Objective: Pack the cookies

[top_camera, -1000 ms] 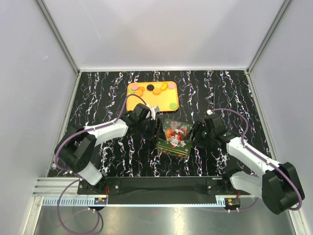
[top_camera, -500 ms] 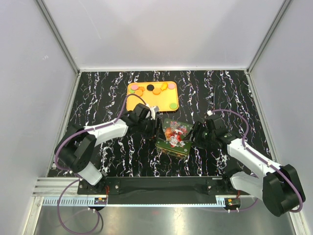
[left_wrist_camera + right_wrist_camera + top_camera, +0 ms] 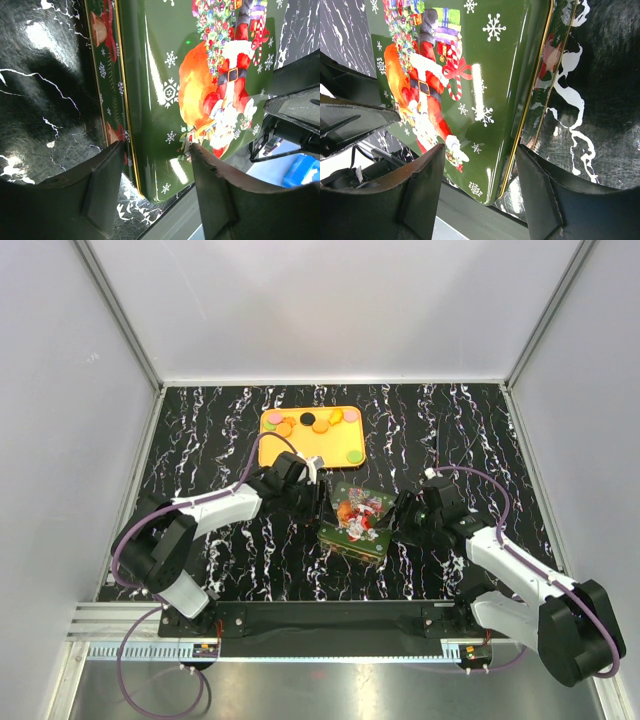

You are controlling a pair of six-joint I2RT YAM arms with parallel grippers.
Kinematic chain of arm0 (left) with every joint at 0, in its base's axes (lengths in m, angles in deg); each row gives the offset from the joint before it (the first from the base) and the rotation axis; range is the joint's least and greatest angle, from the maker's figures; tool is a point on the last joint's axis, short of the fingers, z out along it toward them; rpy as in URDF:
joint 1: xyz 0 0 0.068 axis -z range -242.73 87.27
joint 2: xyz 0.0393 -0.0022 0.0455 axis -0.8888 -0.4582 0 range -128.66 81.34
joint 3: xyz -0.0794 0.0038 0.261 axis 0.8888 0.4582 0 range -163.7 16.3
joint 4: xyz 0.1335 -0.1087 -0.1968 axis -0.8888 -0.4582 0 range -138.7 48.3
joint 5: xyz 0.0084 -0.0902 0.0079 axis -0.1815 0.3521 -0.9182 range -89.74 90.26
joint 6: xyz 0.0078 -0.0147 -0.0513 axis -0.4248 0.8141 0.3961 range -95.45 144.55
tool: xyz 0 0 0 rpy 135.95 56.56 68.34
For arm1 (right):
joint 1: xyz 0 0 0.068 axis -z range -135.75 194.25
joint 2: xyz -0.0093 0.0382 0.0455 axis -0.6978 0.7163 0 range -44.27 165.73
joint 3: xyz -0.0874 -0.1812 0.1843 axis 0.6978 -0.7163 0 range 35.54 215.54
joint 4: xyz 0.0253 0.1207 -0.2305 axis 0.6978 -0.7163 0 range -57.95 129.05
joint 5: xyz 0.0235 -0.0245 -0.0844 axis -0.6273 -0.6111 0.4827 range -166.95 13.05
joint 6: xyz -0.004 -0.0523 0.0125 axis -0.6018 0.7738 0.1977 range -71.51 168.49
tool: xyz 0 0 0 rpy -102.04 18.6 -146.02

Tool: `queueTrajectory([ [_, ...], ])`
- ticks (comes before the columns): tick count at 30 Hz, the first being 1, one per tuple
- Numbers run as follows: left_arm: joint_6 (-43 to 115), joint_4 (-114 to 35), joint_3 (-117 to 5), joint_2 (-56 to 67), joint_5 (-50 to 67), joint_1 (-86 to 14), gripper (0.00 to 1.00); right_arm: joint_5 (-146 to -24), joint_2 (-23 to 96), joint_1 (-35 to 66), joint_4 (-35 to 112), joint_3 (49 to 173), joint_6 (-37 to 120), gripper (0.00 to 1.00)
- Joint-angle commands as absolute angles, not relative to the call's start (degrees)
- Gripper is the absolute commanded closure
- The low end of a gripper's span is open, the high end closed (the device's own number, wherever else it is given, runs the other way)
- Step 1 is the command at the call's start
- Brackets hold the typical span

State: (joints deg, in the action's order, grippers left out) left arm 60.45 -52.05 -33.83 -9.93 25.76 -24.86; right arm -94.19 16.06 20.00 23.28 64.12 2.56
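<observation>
One orange tray (image 3: 300,451) at the back of the black marbled table (image 3: 200,440). On it are the cookies (image 3: 321,426): about eight discs. Mostly orange, two pink, one black, one green; exact count uncertain. None elsewhere.

One green Christmas tin (image 3: 355,518), Santa lid on, sits in front of the tray between the two arms.

Both arms reach low and inward, wrists level with the tin. The left gripper (image 3: 320,502) is at its left side, the right gripper (image 3: 397,515) at its right.

Left gripper (image 3: 156,146): jaws spread wide, straddling the tin's (image 3: 150,75) rim. Right gripper (image 3: 480,147): the same over the opposite rim (image 3: 490,75). Whether the fingers touch the tin is unclear.
</observation>
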Motion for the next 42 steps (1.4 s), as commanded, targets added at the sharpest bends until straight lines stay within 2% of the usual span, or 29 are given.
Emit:
queueTrajectory([
  [1, 62.3, -46.5, -33.5, -10.4, 25.7, -23.0, 0.46, -97.9, 15.3, 19.7, 27.7, 63.7, 1.6, 0.35],
  [10, 64.5, -43.7, -32.0, -12.1, 24.9, -21.3, 0.57, -94.4, 16.2, 18.2, 25.8, 64.1, 3.6, 0.37],
  [15, 65.4, -43.0, -31.2, -13.1, 24.7, -21.0, 0.73, -92.2, 18.1, 17.4, 25.7, 63.9, 3.9, 0.38],
  [18, 66.1, -42.0, -30.5, -14.1, 24.9, -21.0, 0.75, -91.0, 19.1, 17.0, 26.3, 63.4, 3.9, 0.39],
  [24, 66.6, -41.9, -30.6, -16.3, 25.4, -20.2, 0.88, -89.3, 22.0, 16.9, 27.4, 62.9, 4.1, 0.42],
  [27, 66.0, -42.3, -31.8, -16.5, 25.0, -20.2, 0.87, -88.3, 22.8, 16.8, 27.6, 62.9, 4.0, 0.46],
  [29, 65.2, -43.2, -32.4, -16.3, 24.8, -20.2, 0.83, -87.4, 22.6, 16.8, 27.3, 62.9, 3.8, 0.49],
  [30, 65.1, -43.8, -32.8, -16.2, 24.7, -20.3, 0.72, -86.8, 22.5, 16.8, 26.4, 63.2, 3.9, 0.51],
  [32, 64.2, -44.8, -33.4, -15.5, 24.3, -20.6, 0.60, -86.2, 22.2, 16.8, 25.8, 63.5, 3.9, 0.51],
  [34, 63.2, -46.0, -34.1, -14.3, 23.9, -21.1, 0.43, -85.5, 22.0, 16.8, 24.6, 64.1, 3.8, 0.51],
  [37, 62.0, -47.7, -34.4, -12.2, 23.1, -22.1, 0.28, -85.6, 22.6, 16.9, 24.4, 64.5, 3.9, 0.51],
  [42, 61.0, -48.0, -32.9, -8.8, 25.5, -24.5, 0.14, -86.3, 23.5, 17.0, 25.2, 64.4, 3.3, 0.50],
])
